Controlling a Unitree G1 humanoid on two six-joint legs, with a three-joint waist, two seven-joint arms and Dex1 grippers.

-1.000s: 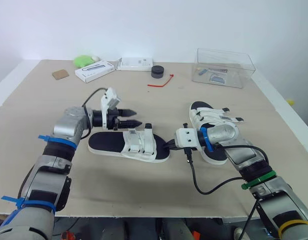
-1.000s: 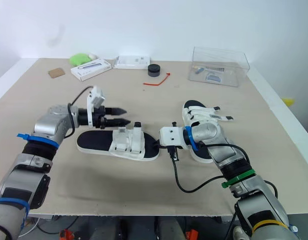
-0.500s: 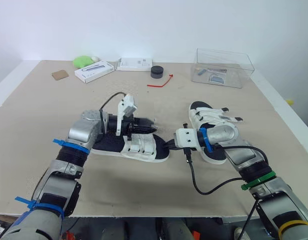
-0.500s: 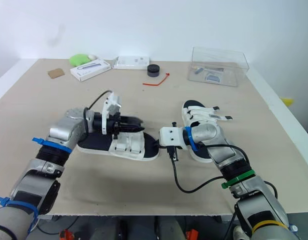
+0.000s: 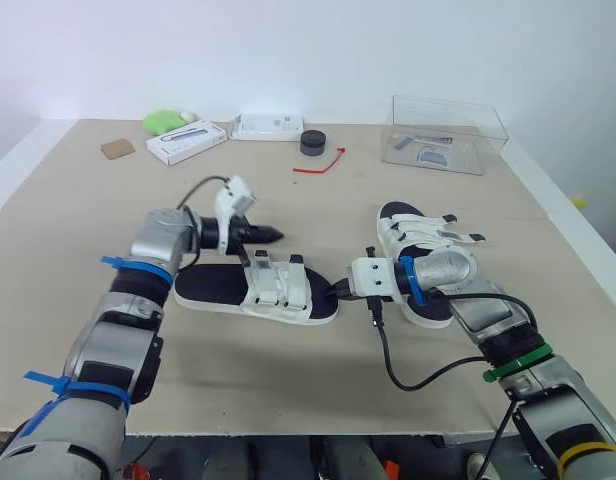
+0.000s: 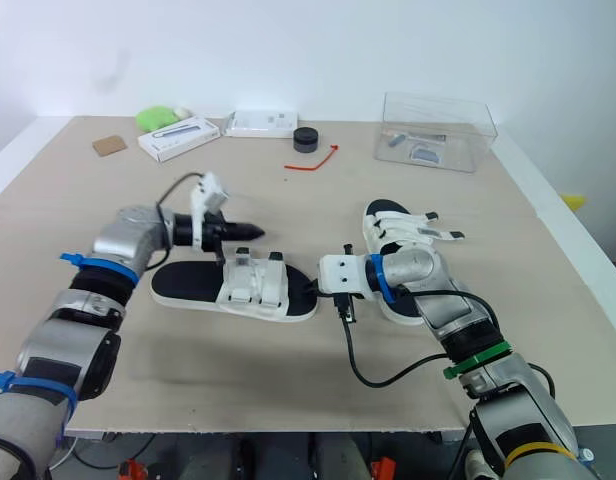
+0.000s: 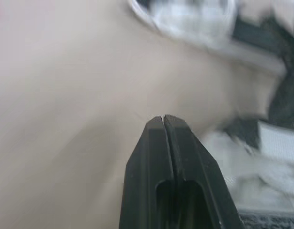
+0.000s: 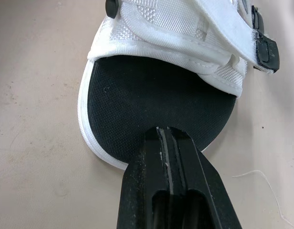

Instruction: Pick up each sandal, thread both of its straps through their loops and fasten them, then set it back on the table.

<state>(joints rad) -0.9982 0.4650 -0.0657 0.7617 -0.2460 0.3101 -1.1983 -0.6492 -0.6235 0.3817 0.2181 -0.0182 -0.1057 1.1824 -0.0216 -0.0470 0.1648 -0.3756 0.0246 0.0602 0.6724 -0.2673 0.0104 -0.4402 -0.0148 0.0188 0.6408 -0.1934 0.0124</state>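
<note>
We see our left end effector [image 5: 272, 235] with its fingers pressed together on nothing, hovering just beyond the straps of the near sandal [image 5: 220, 287], which lies flat in the middle of the counter [image 5: 288, 370]. Our right end effector [image 5: 336, 291] is likewise pressed together and empty, its tips at that sandal's toe end over the black footbed. The other sandal [image 5: 420, 232] lies on the counter just behind the right wrist, its strap ends sticking out loose

Left gripper [image 5: 269, 235] is pointing toward 3 o'clock, fingers pressed tight together, forearm reaching in from about 8. Right gripper [image 5: 338, 291] is pointing toward 9, also pinched closed, elbow bending back toward 5.
</note>
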